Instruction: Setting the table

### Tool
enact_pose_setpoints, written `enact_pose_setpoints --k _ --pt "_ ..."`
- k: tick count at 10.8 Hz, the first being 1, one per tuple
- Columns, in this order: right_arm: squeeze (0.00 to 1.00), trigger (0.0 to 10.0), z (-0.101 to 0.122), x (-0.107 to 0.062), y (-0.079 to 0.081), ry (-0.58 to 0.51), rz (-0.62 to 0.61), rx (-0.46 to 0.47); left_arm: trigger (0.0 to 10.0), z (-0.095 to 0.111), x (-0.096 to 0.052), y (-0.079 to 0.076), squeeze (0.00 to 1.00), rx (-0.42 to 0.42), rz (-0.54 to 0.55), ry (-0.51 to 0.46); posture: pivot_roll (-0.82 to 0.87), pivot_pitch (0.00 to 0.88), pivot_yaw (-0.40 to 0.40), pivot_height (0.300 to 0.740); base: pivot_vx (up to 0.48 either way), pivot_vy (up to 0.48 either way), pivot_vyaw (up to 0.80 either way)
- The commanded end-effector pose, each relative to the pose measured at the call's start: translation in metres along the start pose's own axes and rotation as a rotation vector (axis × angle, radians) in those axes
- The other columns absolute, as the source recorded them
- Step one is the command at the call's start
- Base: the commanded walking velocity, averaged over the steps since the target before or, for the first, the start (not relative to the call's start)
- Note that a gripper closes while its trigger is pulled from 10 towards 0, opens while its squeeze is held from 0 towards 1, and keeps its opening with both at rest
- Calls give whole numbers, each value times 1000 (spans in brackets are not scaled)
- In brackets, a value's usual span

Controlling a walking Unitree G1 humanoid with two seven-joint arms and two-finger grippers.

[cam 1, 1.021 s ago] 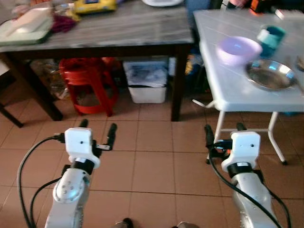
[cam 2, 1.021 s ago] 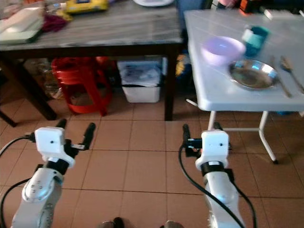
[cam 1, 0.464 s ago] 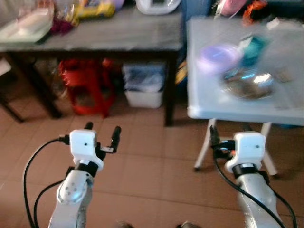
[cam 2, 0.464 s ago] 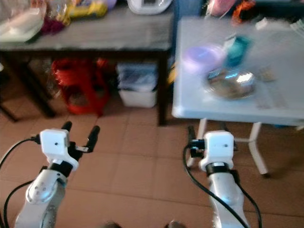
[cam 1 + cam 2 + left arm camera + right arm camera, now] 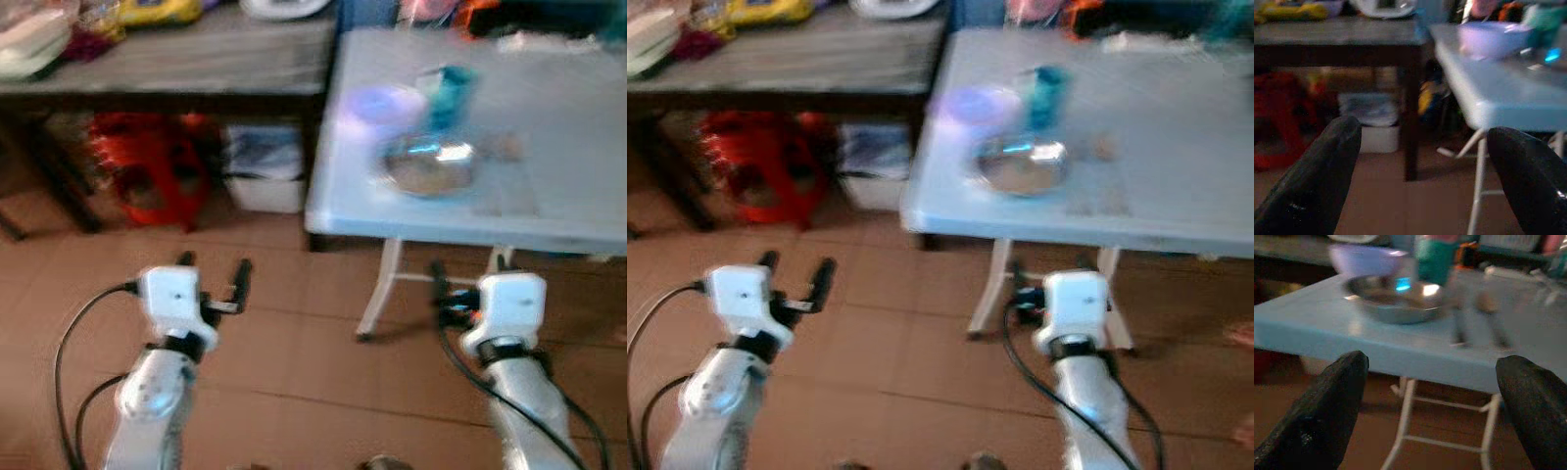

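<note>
A: End effectors?
B: Left end effector (image 5: 213,271) and right end effector (image 5: 1432,404), fingers spread, empty, above the floor (image 5: 294,343).
A: Tableware?
B: Metal plate (image 5: 427,165), purple bowl (image 5: 377,103), teal cup (image 5: 453,93) together on the white counter (image 5: 568,166).

The round shallow metal dish (image 5: 1393,301) shone glossy, with bright glints on its rim. The lilac plastic bowl (image 5: 976,104) looked smooth with a soft sheen, and the teal plastic cup (image 5: 1048,82) likewise. The pale blue folding table (image 5: 1176,206) had a smooth, faintly reflective top on white tubular metal legs. The dark wooden table (image 5: 196,64) showed a matt grey grained top. The floor (image 5: 294,323) was matt terracotta tile. The red plastic stool (image 5: 147,166) looked glossy.
</note>
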State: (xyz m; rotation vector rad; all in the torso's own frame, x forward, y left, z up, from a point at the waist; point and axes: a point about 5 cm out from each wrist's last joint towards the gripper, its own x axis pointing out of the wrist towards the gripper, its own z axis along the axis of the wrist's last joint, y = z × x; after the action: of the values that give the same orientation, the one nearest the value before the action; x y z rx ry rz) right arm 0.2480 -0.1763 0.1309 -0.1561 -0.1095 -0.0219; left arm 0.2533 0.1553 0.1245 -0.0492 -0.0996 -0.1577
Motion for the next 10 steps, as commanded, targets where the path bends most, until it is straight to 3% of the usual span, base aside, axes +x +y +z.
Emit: enact_pose_setpoints --k 1,7,10 --pt "0 10000 1 -1 6 -2 17 16 10000 -1 -5 11 0 23 31 11 -77 178 63 740 0 0 0" --pt "0 10000 7 3 4 -25 19 4 10000 3 -5 3 0 -50 -53 -23 -84 181 57 740 0 0 0" --pt "0 10000 6 2 5 -21 21 6 10000 2 -5 1 0 -67 -81 -22 -83 181 57 740 261 0 0"
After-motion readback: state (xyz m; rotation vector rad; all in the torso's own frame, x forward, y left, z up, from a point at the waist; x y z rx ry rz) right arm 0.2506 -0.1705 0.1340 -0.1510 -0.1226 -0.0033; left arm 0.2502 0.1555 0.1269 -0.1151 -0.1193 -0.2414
